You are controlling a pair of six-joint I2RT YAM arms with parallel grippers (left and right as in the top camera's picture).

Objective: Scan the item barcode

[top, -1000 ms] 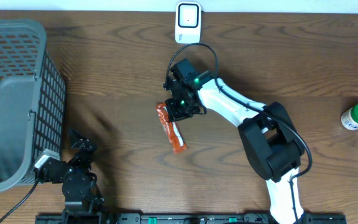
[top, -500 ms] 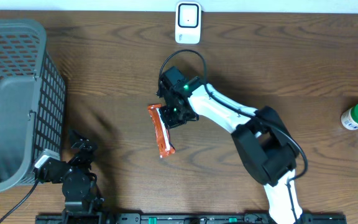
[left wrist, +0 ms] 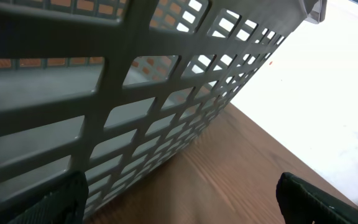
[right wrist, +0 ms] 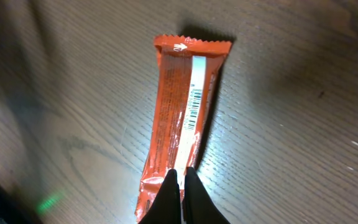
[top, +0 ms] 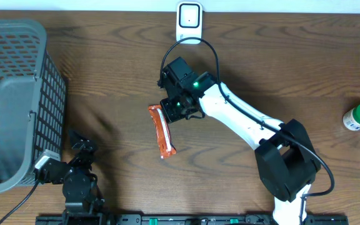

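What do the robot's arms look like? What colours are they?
The right arm is white with chunky black joints, a tiny green light and a looping black cable. The left arm is all black. The right end effector and left end effector have dark fingers.

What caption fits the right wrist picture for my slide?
Right gripper, jaws shut and empty above a long orange plastic snack wrapper, barcode facing the camera.
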